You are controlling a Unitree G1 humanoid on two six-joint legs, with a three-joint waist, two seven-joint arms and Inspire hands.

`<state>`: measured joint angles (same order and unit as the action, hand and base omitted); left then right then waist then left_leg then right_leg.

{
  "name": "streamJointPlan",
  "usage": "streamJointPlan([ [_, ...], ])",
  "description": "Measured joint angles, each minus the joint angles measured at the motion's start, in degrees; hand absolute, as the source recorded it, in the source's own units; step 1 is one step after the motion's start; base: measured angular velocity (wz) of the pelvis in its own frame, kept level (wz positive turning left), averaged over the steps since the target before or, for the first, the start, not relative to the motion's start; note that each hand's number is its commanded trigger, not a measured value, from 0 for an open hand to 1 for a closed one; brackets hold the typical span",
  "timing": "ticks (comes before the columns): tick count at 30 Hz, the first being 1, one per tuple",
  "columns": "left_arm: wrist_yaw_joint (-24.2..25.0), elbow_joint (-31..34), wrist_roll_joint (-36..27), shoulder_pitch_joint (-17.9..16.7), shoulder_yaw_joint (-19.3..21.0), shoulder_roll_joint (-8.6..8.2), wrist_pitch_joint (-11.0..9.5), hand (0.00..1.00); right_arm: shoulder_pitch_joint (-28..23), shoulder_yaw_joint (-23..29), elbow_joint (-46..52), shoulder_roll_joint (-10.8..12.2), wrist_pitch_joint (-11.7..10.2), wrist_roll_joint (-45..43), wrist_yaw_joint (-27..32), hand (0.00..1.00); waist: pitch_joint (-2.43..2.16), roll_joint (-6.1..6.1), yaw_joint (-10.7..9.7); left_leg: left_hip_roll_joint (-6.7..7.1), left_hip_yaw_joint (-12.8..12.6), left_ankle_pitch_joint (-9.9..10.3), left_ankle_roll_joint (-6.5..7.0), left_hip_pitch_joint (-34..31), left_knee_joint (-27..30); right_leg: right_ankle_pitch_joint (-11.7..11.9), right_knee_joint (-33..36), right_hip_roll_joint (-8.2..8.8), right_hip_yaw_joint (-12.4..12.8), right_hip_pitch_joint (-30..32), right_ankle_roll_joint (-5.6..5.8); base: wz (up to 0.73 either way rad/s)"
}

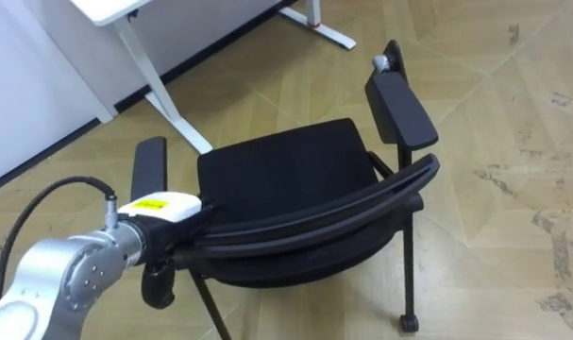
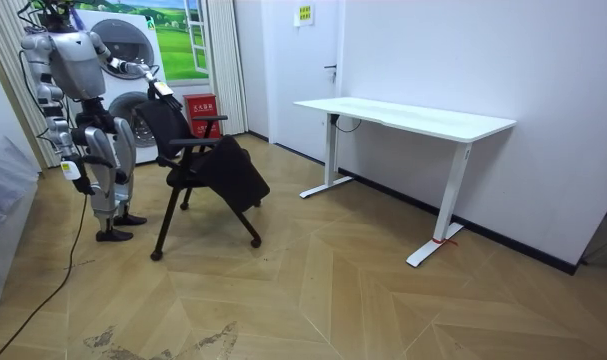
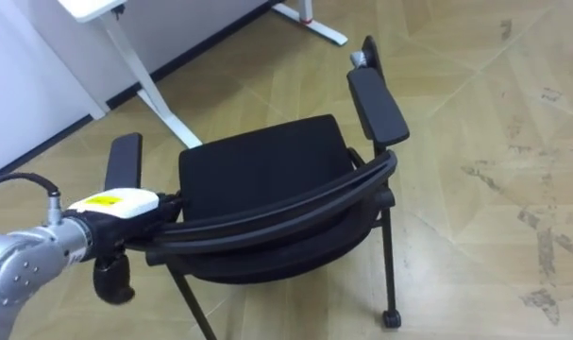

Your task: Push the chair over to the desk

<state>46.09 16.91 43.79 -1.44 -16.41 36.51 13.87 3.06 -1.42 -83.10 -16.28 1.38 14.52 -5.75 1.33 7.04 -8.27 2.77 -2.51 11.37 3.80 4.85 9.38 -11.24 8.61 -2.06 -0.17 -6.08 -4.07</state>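
Note:
A black chair [image 1: 286, 161] with two padded armrests stands on the wooden floor in front of me, its curved backrest [image 1: 314, 222] nearest to me. My left hand [image 1: 159, 212] sits at the backrest's left end, fingers over the top rail and thumb hanging below it. In the room view I stand behind the chair [image 2: 208, 160] with my left arm stretched out to its back. There my right hand [image 2: 71, 168] hangs by my hip.
A white desk [image 2: 403, 115] stands ahead by the wall; its white leg [image 1: 163, 94] and foot come close to the chair's front left. A washing machine [image 2: 133, 110] and a red box [image 2: 201, 105] stand near me. Open wooden floor lies to the right.

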Motion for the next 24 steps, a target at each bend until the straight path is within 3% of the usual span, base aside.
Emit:
streamJointPlan([
  [7, 6.4, 0.1, -4.2, 2.4, 0.8, 0.12, 2.1, 0.00, -0.1, 0.0, 0.5, 0.2, 1.2, -0.1, 0.9, 0.00, -0.01, 0.48, -0.4, 0.02, 0.1, 0.0, 0.02, -0.2, 0.2, 0.0, 0.0, -0.04, 0.3, 0.5, -0.02, -0.01],
  [8, 6.7, 0.1, -4.7, 2.5, 1.0, 0.12, 2.1, 0.18, -0.1, 0.0, 0.6, 0.2, 1.2, -0.1, 0.9, 0.00, -0.01, 0.47, -0.3, 0.02, 0.0, 0.0, 0.02, -0.2, 0.2, -0.1, 0.0, -0.04, 0.4, 0.5, -0.05, -0.08],
  [9, 7.3, 0.1, -5.1, 2.9, 1.2, 0.13, 2.1, 0.64, 0.0, 0.0, 0.6, 0.1, 1.2, -0.1, 0.9, 0.00, -0.01, 0.47, -0.2, 0.02, -0.1, 0.0, 0.02, -0.3, 0.2, -0.1, -0.1, -0.05, 0.7, 0.6, -0.05, -0.06],
  [10, 8.0, 0.1, -6.2, 3.5, 1.3, 0.13, 2.1, 1.00, 0.0, 0.0, 0.6, 0.1, 1.1, -0.1, 0.8, 0.00, -0.01, 0.47, 0.1, 0.04, -0.1, 0.0, 0.02, -0.3, 0.2, -0.1, -0.1, -0.04, 0.7, 0.6, -0.05, -0.04],
  [16, 9.3, 0.4, -11.5, 4.9, 3.3, 0.29, 2.0, 1.00, 0.1, 0.1, 0.6, 0.3, 1.1, 0.3, 0.0, 0.00, -0.16, 0.44, 0.5, 0.03, 0.1, 0.0, 0.01, -1.0, 0.3, -0.1, 0.1, -0.01, 0.1, 0.9, -0.06, 0.04],
  [20, 8.0, 0.4, -11.7, 6.7, 4.6, 0.36, 1.6, 1.00, 0.0, 0.1, 0.8, 0.3, 1.1, 0.3, -0.4, 0.00, -0.34, 0.35, 0.5, -0.02, 0.2, 0.0, 0.02, -1.1, 0.3, -0.1, 0.2, -0.06, -0.1, 1.0, -0.07, 0.02],
  [22, 8.5, 1.1, -11.8, 6.7, 5.1, 1.68, 0.5, 1.00, -0.2, 0.2, 0.7, 0.0, 0.8, 0.2, -0.4, 0.00, -0.45, 0.34, 0.6, -0.02, 0.2, 0.0, 0.01, -1.1, 0.3, -0.1, 0.3, -0.06, 0.2, 1.1, -0.06, -0.05],
  [24, 8.0, 1.1, -12.5, 6.5, 5.1, 1.86, -0.6, 1.00, -1.0, 0.2, 0.7, -0.1, 0.5, 0.2, -0.4, 0.00, -0.41, 0.24, 0.8, -0.02, 0.2, 0.0, -0.01, -1.2, 0.3, -0.1, 0.3, -0.07, 0.3, 1.1, -0.06, 0.02],
])
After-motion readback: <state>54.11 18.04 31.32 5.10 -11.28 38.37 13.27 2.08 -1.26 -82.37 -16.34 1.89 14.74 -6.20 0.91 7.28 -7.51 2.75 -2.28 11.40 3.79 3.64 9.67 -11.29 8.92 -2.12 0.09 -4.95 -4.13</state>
